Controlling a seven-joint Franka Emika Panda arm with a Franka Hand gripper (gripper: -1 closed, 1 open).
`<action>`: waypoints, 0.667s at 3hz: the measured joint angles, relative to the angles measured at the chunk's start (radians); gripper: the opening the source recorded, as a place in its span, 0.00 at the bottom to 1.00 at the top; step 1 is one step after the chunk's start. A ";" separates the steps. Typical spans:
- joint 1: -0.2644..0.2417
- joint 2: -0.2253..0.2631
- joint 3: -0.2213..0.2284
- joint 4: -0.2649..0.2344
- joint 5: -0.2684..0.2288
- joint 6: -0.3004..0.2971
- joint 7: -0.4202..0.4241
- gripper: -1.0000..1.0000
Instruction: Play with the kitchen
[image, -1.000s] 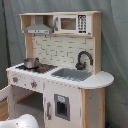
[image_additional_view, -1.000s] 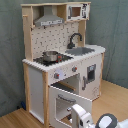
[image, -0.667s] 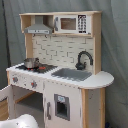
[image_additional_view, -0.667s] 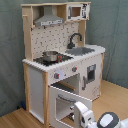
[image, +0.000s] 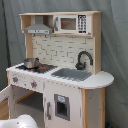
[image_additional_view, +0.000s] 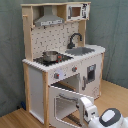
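Observation:
The kitchen (image: 60, 75) (image_additional_view: 60, 55) is a tall white and light-wood toy unit and shows in both exterior views. It has a grey hood (image: 39, 30) (image_additional_view: 49, 21), a microwave (image: 70, 23), a black stovetop with red burners (image: 42, 67), a grey sink (image: 72, 74) (image_additional_view: 82, 50) and a black faucet (image: 83, 59) (image_additional_view: 74, 39). A small metal pot (image: 31, 63) (image_additional_view: 50, 56) stands on the stovetop. The oven door (image_additional_view: 66, 102) hangs open, swung out sideways. My white arm (image_additional_view: 102, 116) (image: 20, 121) is low in front of it, its end (image_additional_view: 87, 108) close to the door's edge.
A grey curtain (image: 114, 45) hangs behind the kitchen. The floor (image_additional_view: 117, 97) is light wood. A closed cupboard door with a dark panel (image: 62, 106) sits under the sink. The rounded counter end (image: 102, 79) juts out past the sink.

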 joint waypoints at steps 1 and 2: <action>0.023 0.000 0.003 -0.059 0.070 -0.034 0.005 0.00; 0.028 -0.001 0.010 -0.088 0.098 -0.034 0.016 0.00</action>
